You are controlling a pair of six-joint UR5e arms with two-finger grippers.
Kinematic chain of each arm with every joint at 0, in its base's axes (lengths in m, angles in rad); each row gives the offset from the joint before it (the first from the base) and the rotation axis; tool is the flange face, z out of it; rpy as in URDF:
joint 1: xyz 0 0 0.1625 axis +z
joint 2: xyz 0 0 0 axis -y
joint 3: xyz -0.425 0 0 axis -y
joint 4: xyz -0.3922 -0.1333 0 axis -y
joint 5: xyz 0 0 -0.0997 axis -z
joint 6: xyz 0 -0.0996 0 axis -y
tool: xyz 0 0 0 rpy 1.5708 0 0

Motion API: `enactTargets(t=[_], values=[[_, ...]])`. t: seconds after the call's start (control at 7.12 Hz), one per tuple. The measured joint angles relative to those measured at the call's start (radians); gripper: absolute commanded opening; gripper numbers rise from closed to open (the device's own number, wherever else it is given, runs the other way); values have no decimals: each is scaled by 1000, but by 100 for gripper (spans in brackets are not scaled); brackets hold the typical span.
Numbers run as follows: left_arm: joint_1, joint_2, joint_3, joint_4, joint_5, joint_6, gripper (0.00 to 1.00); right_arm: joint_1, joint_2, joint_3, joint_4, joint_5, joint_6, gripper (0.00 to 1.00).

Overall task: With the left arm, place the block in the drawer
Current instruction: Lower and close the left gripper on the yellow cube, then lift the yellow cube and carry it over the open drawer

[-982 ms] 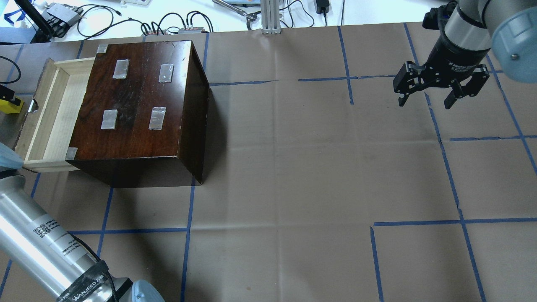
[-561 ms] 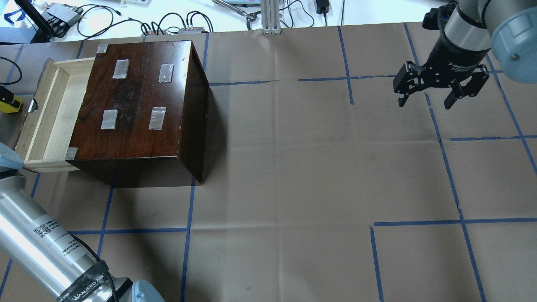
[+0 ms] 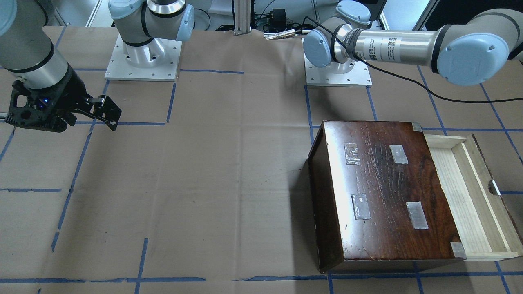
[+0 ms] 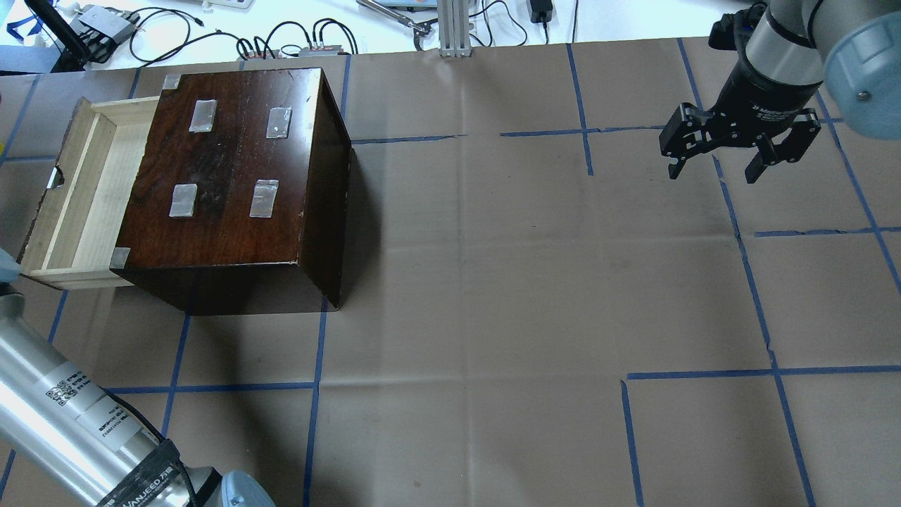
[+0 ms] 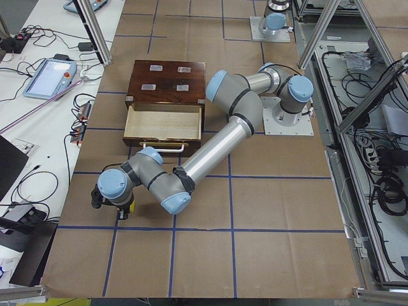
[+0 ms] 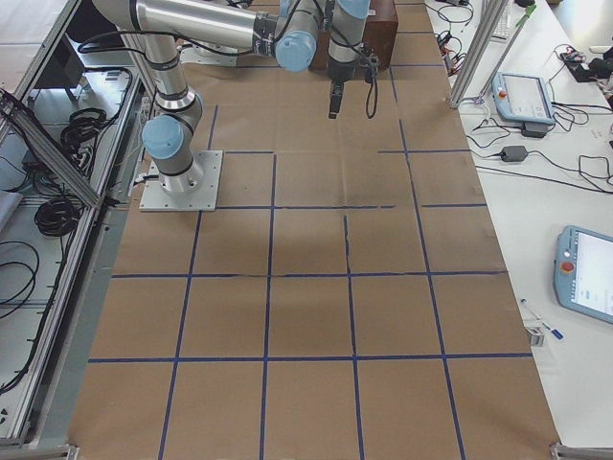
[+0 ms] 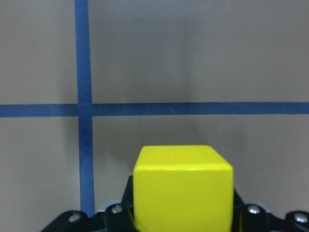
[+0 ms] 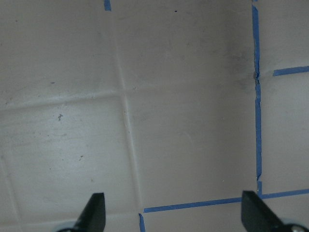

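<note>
The yellow block [image 7: 182,186] sits between the jaws of my left gripper [image 5: 105,197], held a little above the brown paper near a blue tape cross. In the exterior left view this gripper is in front of the drawer, well away from it. It is out of the overhead view. The drawer [image 4: 77,190] is pulled open from the dark-brown box [image 4: 232,169] and shows a bare pale wood floor; it also shows in the front-facing view [image 3: 470,196]. My right gripper [image 4: 712,169] is open and empty, hovering over the far right of the table.
Blue tape lines grid the brown paper table top [image 4: 493,282]. Cables and small devices [image 4: 295,42] lie on the white surface behind the box. The left arm's long silver link [image 5: 217,143] stretches past the drawer's front.
The yellow block and the left gripper have moved off the left edge of the overhead view, away from the drawer. The left arm's link has shifted left and down. The right arm has not moved.
</note>
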Motion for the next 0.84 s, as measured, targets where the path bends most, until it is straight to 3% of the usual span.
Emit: enactTargets(t=[0.42, 0.84], values=[[0, 172, -79, -164, 8, 22, 37, 0, 0, -1, 0, 0, 0, 100], [-12, 405, -401, -131, 5, 3, 37, 0, 0, 0, 0, 0, 0, 100]])
